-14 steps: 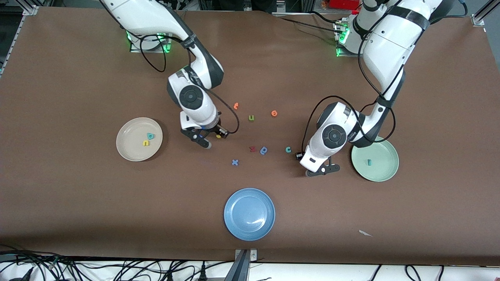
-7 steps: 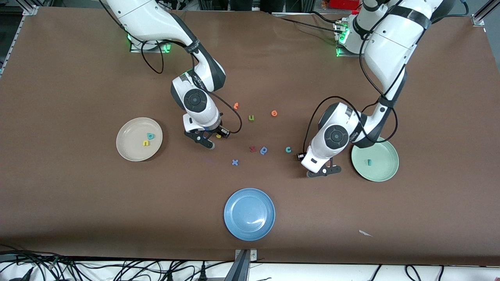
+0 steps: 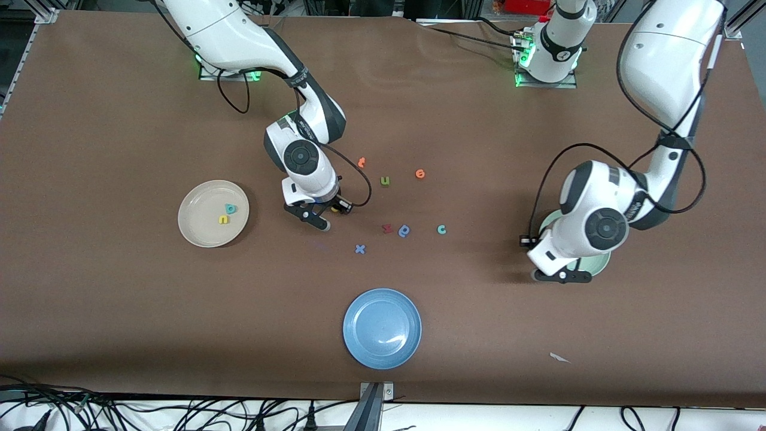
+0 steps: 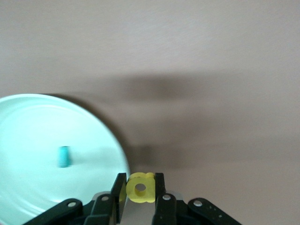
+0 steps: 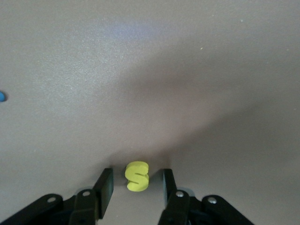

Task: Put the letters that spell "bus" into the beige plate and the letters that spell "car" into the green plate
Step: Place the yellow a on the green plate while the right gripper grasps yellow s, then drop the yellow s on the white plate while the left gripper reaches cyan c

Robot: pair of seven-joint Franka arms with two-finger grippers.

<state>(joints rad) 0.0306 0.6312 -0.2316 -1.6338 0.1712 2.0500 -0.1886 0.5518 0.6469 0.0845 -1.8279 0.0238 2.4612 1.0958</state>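
Note:
My left gripper [image 3: 562, 276] [image 4: 140, 188] is shut on the yellow "a" [image 4: 140, 187] and hangs over the rim of the green plate [image 3: 601, 262] [image 4: 37, 126]. A teal "r" [image 4: 63, 156] lies in that plate. My right gripper [image 3: 311, 217] [image 5: 136, 186] is open, low over the table, its jaws on either side of the yellow "s" [image 5: 137, 176] [image 3: 334, 209] without touching it. The beige plate [image 3: 197, 200] holds a teal "b" [image 3: 230, 208] and a yellow "u" [image 3: 223, 219]. The teal "c" [image 3: 441, 229] lies on the table mid-way.
Loose letters lie mid-table: two orange ones [image 3: 361, 161] [image 3: 420, 173], an olive "u" [image 3: 385, 181], a dark red one [image 3: 387, 228], a blue looped one [image 3: 404, 230], a blue "x" [image 3: 359, 249]. A blue plate [image 3: 382, 328] sits nearer the front camera.
My left arm has swung with the "a" from beside the teal "c" to the green plate's rim. My right gripper has shifted slightly over the "s" and its jaws have narrowed.

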